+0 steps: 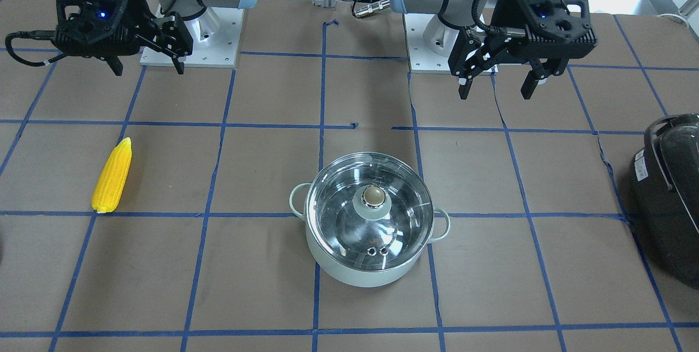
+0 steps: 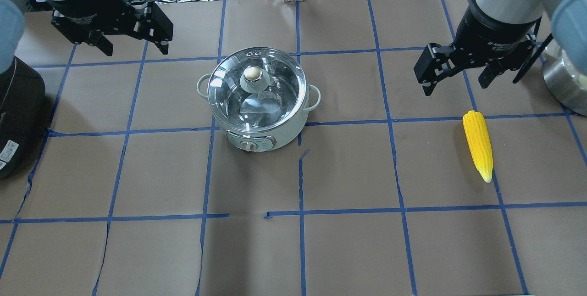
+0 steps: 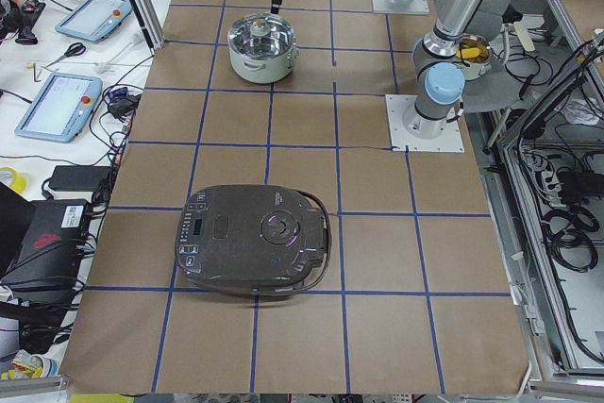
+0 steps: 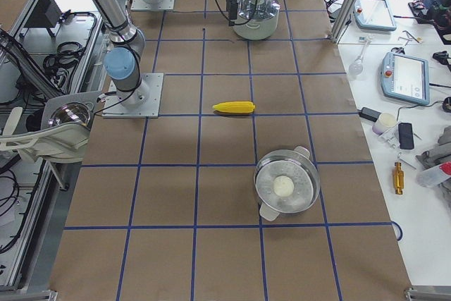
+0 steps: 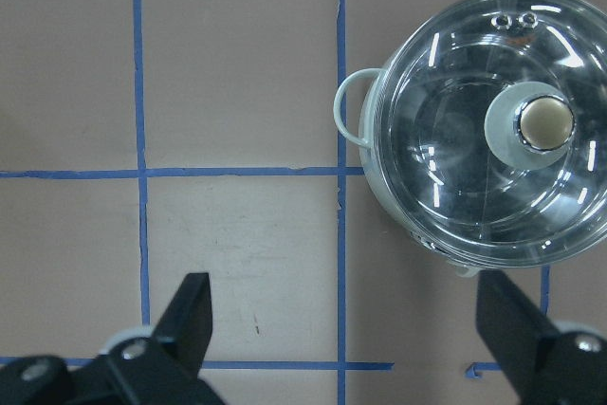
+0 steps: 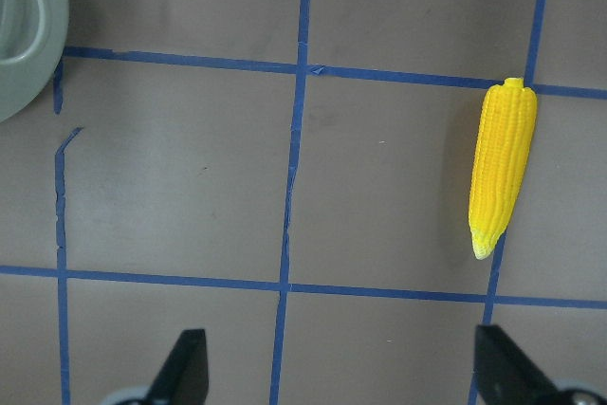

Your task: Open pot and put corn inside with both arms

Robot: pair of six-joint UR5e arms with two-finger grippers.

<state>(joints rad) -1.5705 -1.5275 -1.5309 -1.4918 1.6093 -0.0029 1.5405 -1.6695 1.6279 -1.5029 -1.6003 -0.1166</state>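
The pale mint-green pot (image 2: 257, 103) stands mid-table with its glass lid (image 2: 270, 96) on and the knob (image 2: 252, 74) up; it also shows in the front view (image 1: 360, 270) and the left wrist view (image 5: 398, 196). The yellow corn (image 2: 478, 144) lies flat on the paper on my right side, also in the front view (image 1: 112, 176) and the right wrist view (image 6: 503, 168). My left gripper (image 2: 129, 43) is open and empty, up in the air, left of and beyond the pot. My right gripper (image 2: 456, 78) is open and empty, above the table just beyond the corn.
A large black appliance (image 1: 669, 194) with a handle sits at the table's left end (image 3: 255, 238). A steel pot with a white-knobbed lid (image 4: 287, 188) stands at the right end beyond the corn. A steel bowl (image 4: 67, 114) sits off the table near the right arm's base.
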